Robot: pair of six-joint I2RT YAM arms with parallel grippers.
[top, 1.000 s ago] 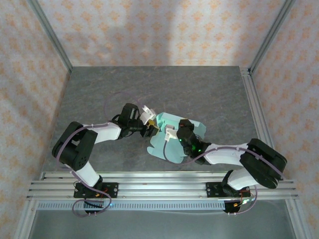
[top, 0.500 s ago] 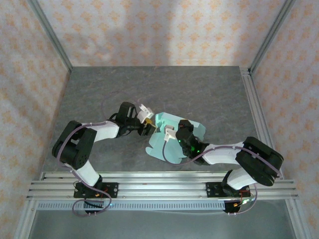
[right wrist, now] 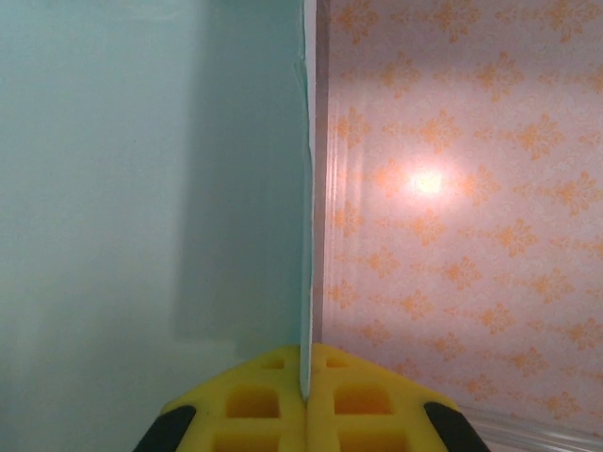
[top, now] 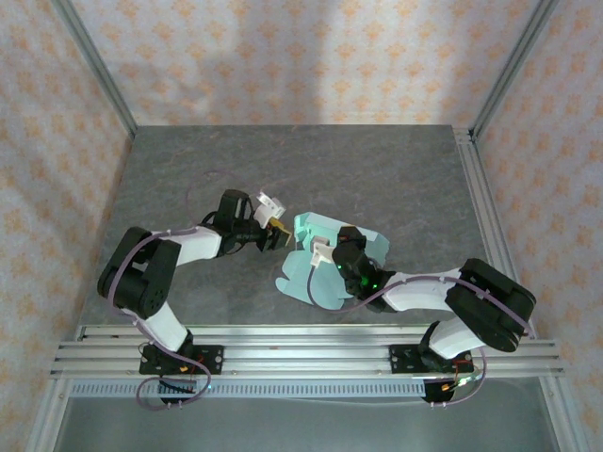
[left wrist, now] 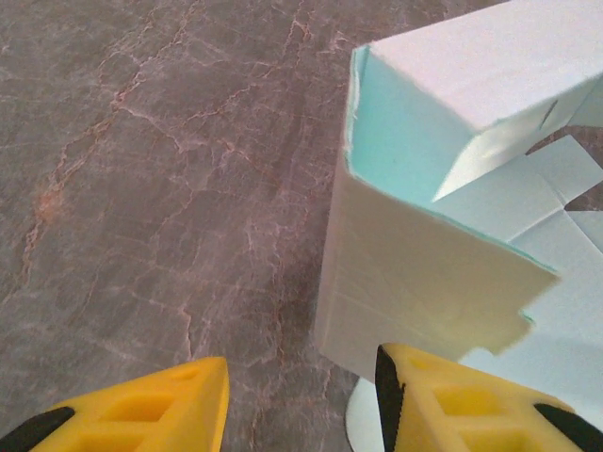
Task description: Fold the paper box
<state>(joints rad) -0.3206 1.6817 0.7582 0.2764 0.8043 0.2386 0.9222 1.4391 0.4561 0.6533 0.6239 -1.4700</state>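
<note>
Top view: paper box (top: 332, 275) mid-table (top: 396, 169), partly raised; left gripper (top: 280, 229) just beside it, right gripper (top: 318, 254) on it.
Left wrist view: part open, empty, facing an upright panel.
Right wrist view: pinched flat on a card edge.
Probably light, thin, easily creased; best held at panel edges beside folds.

The far half of the tabletop (top: 377, 169) is seen bare, and open ground is also offered between the two arms, in front of the box. The middle is blocked by the paper box (top: 320, 278). Its raised panel (left wrist: 415, 282) is set just ahead of the left gripper (left wrist: 301, 414), and bare stone is seen between the part-open fingers (left wrist: 141, 414). The near right is taken up by the right arm (top: 424, 287), whose right gripper (right wrist: 306, 381) is clamped on an upright sheet of the box. The right side is bounded by a metal rail (top: 488, 202).
</note>
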